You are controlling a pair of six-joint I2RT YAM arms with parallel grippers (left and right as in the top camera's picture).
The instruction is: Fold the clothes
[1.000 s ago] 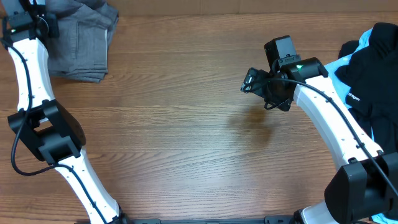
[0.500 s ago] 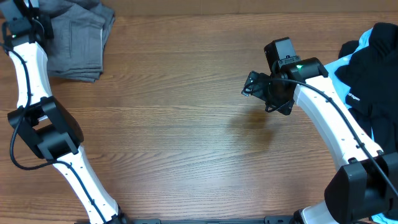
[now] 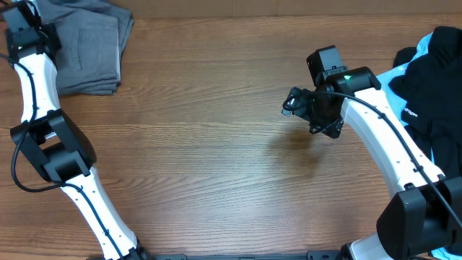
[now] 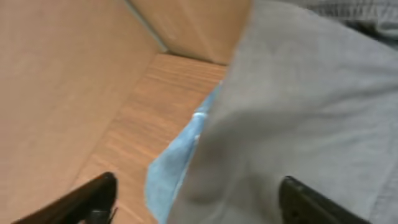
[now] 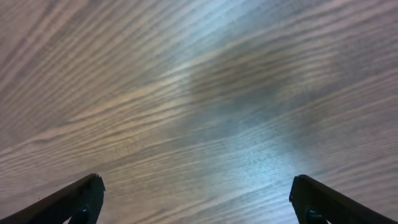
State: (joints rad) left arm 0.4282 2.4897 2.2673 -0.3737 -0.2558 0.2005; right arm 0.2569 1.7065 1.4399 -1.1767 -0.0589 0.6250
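Note:
Folded grey shorts (image 3: 88,49) lie at the table's far left corner. In the left wrist view their grey cloth (image 4: 298,112) fills the right half of the frame, with a light-blue piece (image 4: 173,171) showing under its edge. My left gripper (image 4: 199,205) is open just above this cloth, its fingers (image 4: 93,199) wide apart and holding nothing. My right gripper (image 3: 292,101) hovers open over bare wood right of the middle. A heap of black and light-blue clothes (image 3: 433,79) sits at the right edge.
The wooden table (image 3: 216,159) stretches between the two arms. A tan wall or board (image 4: 68,81) rises close behind the grey shorts in the left wrist view. The left arm (image 3: 32,79) runs along the table's left edge.
My left gripper has gone from shut to open and let go of the grey shorts, which now lie flatter. The right gripper has shifted only slightly.

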